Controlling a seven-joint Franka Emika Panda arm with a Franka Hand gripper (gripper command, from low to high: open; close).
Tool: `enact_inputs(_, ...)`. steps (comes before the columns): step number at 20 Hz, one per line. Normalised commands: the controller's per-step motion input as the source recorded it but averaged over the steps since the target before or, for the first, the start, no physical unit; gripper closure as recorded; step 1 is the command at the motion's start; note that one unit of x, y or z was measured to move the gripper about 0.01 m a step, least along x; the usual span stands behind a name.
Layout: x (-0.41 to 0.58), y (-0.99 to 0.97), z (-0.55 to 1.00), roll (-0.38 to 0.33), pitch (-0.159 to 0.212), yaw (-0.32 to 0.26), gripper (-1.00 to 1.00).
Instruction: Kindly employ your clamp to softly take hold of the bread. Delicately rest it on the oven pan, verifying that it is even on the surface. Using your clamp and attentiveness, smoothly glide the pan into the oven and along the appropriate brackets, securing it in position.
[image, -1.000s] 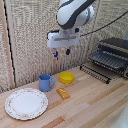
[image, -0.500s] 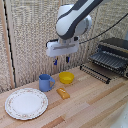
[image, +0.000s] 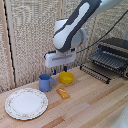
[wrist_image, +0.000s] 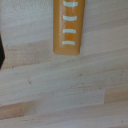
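Risk of nudging the small golden-brown oblong bread (image: 63, 93) off line, with white boxy clamp (image: 65, 68) poised above, fingers spread wide.

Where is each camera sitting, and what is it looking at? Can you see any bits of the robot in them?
Exterior view: off the arm, in front of the table, looking across it at the plate, cup, bowl, bread and oven; the white arm and its gripper show.
Wrist view: on the wrist, looking straight down at the wood; only a dark edge at the side might be the robot.
Shared: the bread and the wooden tabletop.
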Motion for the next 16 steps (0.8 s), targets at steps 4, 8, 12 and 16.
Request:
enact_inputs(4, -0.337, 0.03, -0.34, -0.007, 0.049, 0.000, -1.00)
enact_inputs(8, -0.217, 0.00, -0.38, -0.001, 0.004, 0.001, -1.00)
enact_inputs(12, -0.015, 0.02, -0.39, -0.021, -0.023, 0.006, -1.00)
enact_inputs(16, 0.000, 0.08, -0.35, -0.048, -0.020, 0.025, -1.00)
